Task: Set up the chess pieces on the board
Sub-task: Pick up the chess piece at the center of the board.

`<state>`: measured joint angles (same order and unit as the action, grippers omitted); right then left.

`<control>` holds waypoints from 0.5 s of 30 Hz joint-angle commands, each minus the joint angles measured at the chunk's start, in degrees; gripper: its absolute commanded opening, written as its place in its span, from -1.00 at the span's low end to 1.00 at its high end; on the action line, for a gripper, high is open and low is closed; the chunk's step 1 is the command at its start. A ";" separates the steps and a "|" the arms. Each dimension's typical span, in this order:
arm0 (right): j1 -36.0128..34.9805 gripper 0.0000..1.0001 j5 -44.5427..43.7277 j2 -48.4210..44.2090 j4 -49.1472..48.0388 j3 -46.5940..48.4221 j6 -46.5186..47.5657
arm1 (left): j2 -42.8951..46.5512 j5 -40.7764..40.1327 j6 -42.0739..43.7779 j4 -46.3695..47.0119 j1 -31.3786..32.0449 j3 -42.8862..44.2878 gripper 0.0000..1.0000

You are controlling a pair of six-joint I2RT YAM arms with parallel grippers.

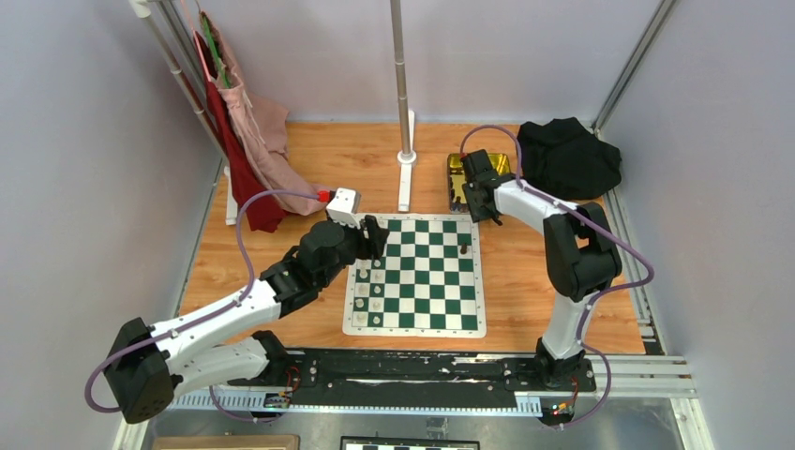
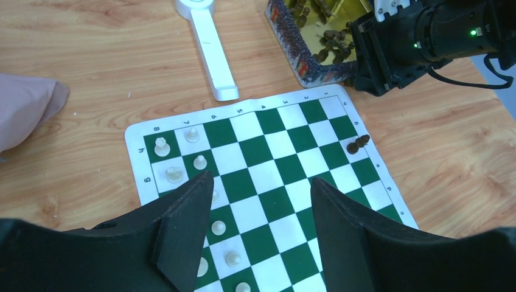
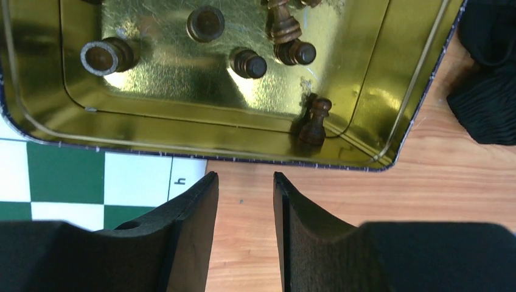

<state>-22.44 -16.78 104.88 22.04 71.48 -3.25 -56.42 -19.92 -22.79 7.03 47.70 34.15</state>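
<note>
Gold tin (image 3: pixel 359 91): right pincer (image 3: pixel 244 179) spread, empty, at 6 o'clock rim; take upright-looking dark piece (image 3: pixel 249 62) mid-tin, clear of walls. Left pincer (image 2: pixel 260 179) spread too.

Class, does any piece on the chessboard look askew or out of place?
No: the lone dark brown piece near the board's right edge appears to stand upright, as the white pieces do.
</note>
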 commanded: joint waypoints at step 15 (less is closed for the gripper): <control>1.42 -0.12 1.93 5.61 -1.37 5.00 6.68 | -1.84 -0.73 0.86 2.10 0.20 1.51 0.30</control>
<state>-21.87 -16.03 108.57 21.37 74.59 1.30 -57.76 -19.94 -22.70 7.20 47.70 34.15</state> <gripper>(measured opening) 0.437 0.653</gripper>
